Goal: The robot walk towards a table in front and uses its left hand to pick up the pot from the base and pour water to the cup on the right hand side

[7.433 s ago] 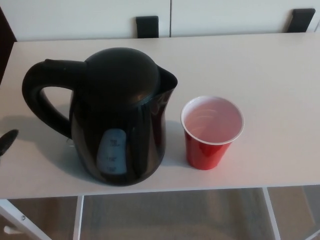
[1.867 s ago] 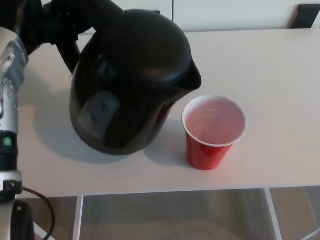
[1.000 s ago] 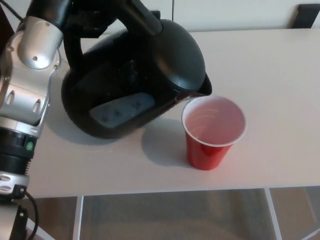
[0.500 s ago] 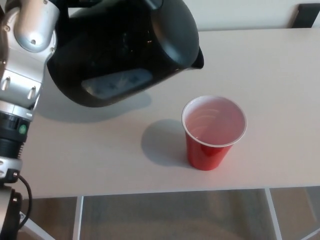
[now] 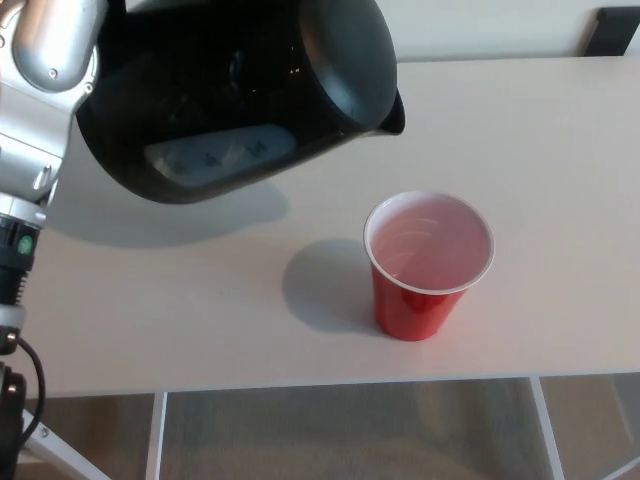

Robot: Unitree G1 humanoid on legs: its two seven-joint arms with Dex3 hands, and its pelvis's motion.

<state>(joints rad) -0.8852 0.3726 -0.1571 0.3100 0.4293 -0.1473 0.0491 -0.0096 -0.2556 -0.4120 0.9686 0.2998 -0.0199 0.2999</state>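
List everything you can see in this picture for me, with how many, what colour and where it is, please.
kettle: one, black with a pale water window, lifted and tilted over the table's left part, spout toward the cup.
cup: one, red outside, white inside, upright near the table's front edge, right of the kettle.
table: one, white, filling most of the view.
dark cabinet handle: one shows at the far right behind the table.
floor: grey-brown, below the table's front edge.
left arm: one, silver and black, at the picture's left; its hand is not visible.
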